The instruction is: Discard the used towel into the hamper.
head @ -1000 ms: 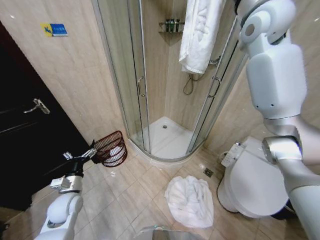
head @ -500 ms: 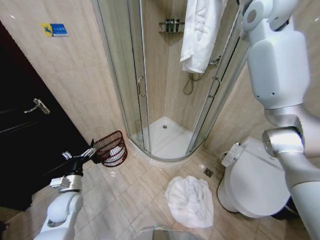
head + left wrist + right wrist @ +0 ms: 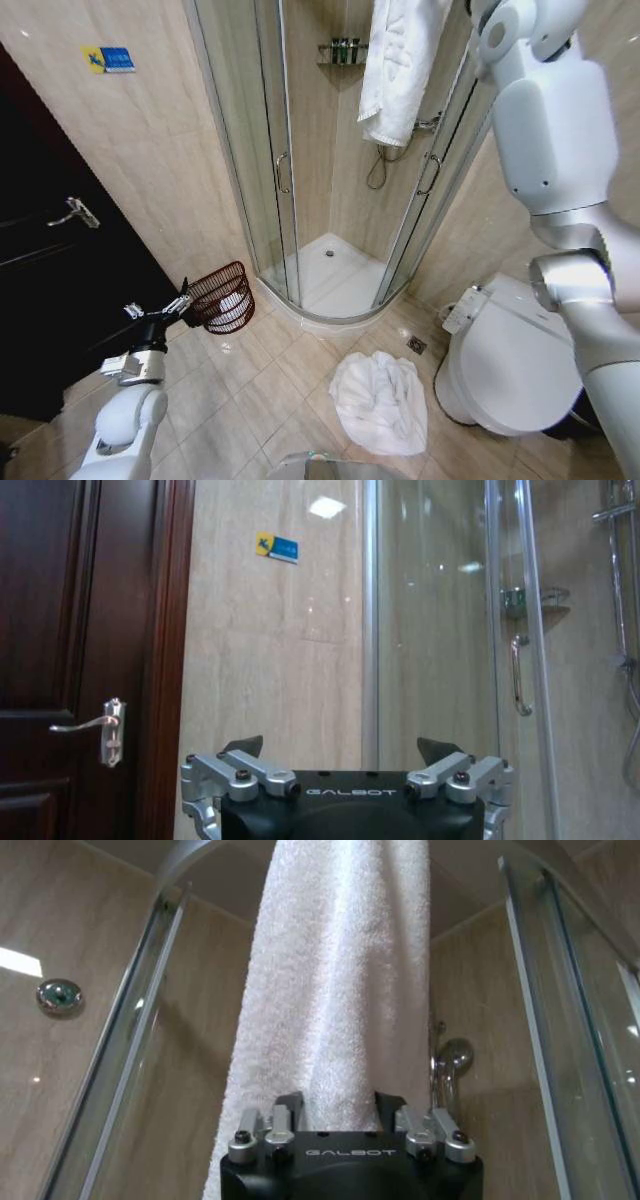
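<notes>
Hanging item: white towel (image 3: 400, 65), draped over the top of the shower enclosure (image 3: 300, 200), lower end loose above the tray.

Right gripper (image 3: 340, 1111): raised high on its arm, fingers half open and closing, the towel hanging just ahead of them, not yet gripped, in the right wrist view.

Left gripper (image 3: 160, 308): held well above the floor, at about door-handle height, fingers apart and empty.

Hamper: dark reddish-brown openwork basket on the floor tiles between the dark door (image 3: 60, 270) and the shower's glass, some white cloth already inside.

Second white towel (image 3: 380, 400): crumpled on the floor beside the toilet (image 3: 510, 370), well apart from the hamper.

Handling note: I judge the lift should go upward first, so the cloth clears the enclosure's top edge before swinging across; the grip should stay firm, since the long free end may drag or snag on the shower fittings.

Change since half a second ago: right arm shifted slightly, towel swayed a little left; left gripper, hamper and floor towel unchanged.
</notes>
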Tool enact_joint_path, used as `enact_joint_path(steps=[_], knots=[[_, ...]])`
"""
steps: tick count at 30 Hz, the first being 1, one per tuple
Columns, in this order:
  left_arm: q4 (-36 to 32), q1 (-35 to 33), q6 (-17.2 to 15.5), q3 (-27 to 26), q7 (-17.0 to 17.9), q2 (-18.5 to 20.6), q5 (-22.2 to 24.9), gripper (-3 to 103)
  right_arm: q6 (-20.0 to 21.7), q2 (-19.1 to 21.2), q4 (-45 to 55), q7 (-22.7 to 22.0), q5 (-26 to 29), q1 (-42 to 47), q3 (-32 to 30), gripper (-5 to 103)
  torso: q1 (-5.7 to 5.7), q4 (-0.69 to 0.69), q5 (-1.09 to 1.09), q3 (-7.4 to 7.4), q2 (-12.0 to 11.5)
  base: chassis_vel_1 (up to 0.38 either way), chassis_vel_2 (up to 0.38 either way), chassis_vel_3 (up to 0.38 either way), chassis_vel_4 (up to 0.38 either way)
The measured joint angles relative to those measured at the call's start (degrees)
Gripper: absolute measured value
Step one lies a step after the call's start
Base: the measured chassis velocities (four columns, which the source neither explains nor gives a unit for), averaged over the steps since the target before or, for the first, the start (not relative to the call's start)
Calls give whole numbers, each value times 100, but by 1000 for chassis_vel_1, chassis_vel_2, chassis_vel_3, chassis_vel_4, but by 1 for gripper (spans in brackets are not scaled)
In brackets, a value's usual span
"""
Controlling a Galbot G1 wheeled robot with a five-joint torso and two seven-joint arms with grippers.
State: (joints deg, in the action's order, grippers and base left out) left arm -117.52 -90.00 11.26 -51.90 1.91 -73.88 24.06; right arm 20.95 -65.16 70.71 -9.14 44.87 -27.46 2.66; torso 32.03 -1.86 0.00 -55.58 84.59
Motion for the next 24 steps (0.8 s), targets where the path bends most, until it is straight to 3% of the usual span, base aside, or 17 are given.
enact_joint_path(steps=[4, 5, 8, 11, 12, 24], knots=[[-2, 2, 5, -8, 2, -12, -2, 100, -16, 12, -14, -4, 48, -20, -14, 32, 0, 0, 0, 0, 0, 0, 0, 0, 0], [-2, 2, 5, -8, 2, -12, -2, 100, -16, 12, -14, -4, 48, -20, -14, 32, 0, 0, 0, 0, 0, 0, 0, 0, 0], [-8, 17, 5, 5, 3, -33, -14, 100, -15, 35, 45, -37, 91, -33, 6, 16, 0, 0, 0, 0, 0, 0, 0, 0, 0], [-12, 19, 11, 35, 5, -51, -26, 100, -11, 74, 161, -101, 135, -33, 25, 12, 0, 0, 0, 0, 0, 0, 0, 0, 0], [-14, 16, 25, 48, 7, -57, -28, 100, -4, 116, 281, -152, 179, -4, 28, 4, 0, 0, -1, 0, 0, 0, 0, 0, 0], [-69, -27, 82, -14, 10, -92, 40, 100, 57, 642, 1239, -499, 700, 468, 7, 3, 0, 0, 1, 1, 0, 0, 0, 0, 0]])
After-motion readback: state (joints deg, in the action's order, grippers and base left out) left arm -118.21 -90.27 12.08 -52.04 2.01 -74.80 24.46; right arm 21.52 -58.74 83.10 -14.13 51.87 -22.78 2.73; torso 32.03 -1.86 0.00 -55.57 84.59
